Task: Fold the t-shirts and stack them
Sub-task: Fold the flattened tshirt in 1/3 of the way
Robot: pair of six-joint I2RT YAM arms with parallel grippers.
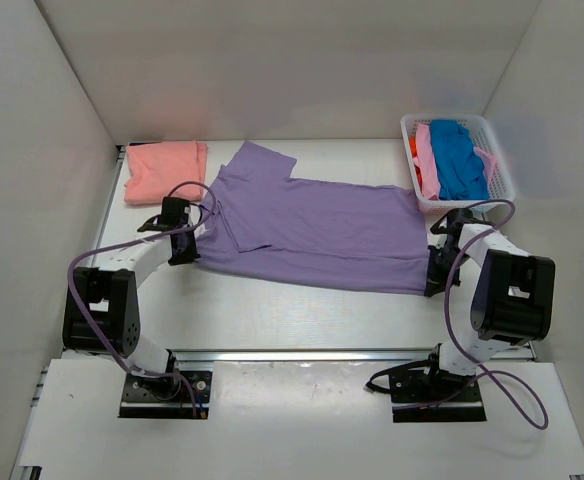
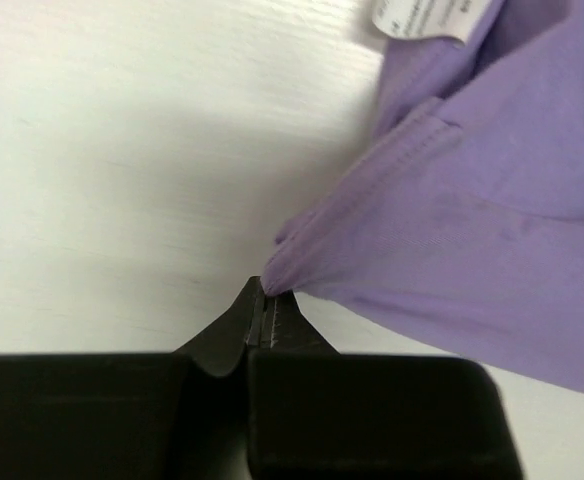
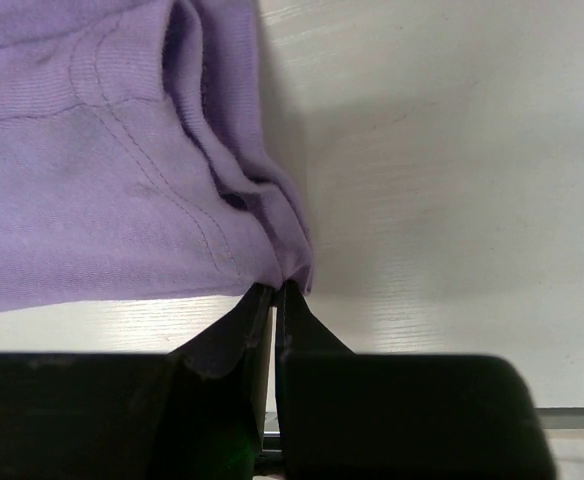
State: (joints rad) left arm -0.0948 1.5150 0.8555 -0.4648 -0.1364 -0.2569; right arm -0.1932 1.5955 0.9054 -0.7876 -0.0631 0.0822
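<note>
A large lavender-purple t-shirt (image 1: 312,230) lies spread flat across the middle of the table, collar to the left. My left gripper (image 1: 194,243) is shut on the shirt's near-left edge. In the left wrist view the gripper (image 2: 267,290) pinches a bunched point of the purple cloth (image 2: 472,220), and a white label (image 2: 422,18) shows at the top. My right gripper (image 1: 431,283) is shut on the near-right hem corner. The right wrist view shows the gripper (image 3: 275,290) nipping the stitched hem (image 3: 102,180). A folded salmon-pink t-shirt (image 1: 164,170) rests at the back left.
A white lattice basket (image 1: 497,150) stands at the back right, holding blue (image 1: 457,160), pink (image 1: 427,155) and orange cloth. White walls enclose the table on the left, back and right. Purple cables loop from both arms.
</note>
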